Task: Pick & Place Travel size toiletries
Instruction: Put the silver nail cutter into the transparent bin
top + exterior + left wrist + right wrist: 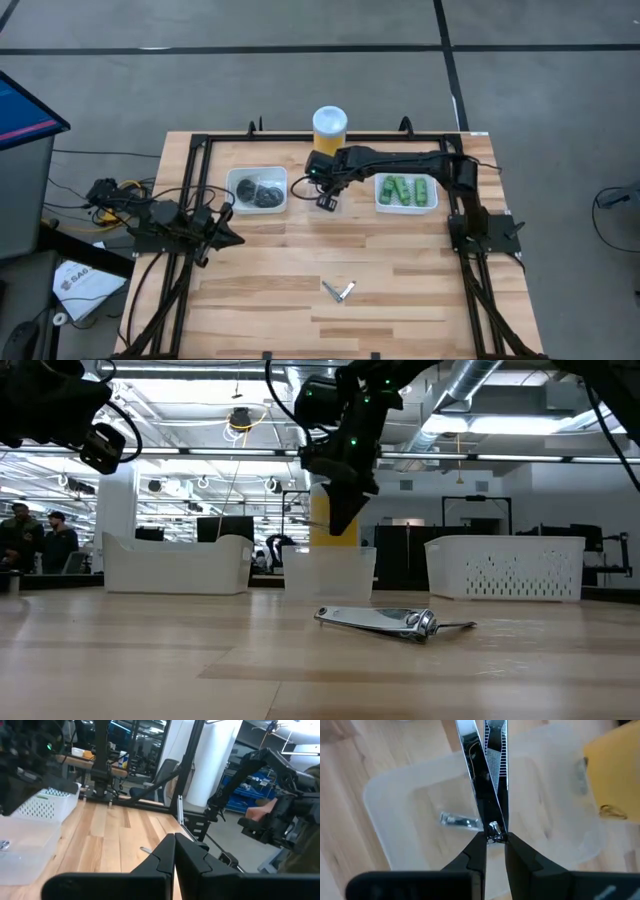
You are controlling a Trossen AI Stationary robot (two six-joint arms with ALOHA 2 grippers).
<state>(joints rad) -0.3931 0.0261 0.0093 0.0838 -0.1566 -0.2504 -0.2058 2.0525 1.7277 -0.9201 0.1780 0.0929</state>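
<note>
My right gripper [326,197] hangs over the clear tray [312,188] at the table's far middle, shut on a silvery nail clipper [489,775]. Another silvery clipper [460,820] lies on the floor of that tray. A further nail clipper [388,622] lies flat on the bare wood at the table's near middle [338,291]. Dark round pots [262,192] sit in the white tray on the left, green bottles [405,190] in the white tray on the right. My left gripper [174,855] waits shut at the table's left side [232,237]. My right gripper pinches the silvery nail clipper by one end [493,827] between its two fingertips [479,847]. The fingers come from above, pointing down, crosswise to the clipper. It sticks out sideways from them over the clear tray [395,805], lifted clear.
A tall yellow cylinder with a white lid [330,125] stands just behind the clear tray, close to my right gripper. A black frame [200,160] runs along the table's far, left and right sides. People stand far off in the room [40,540].
</note>
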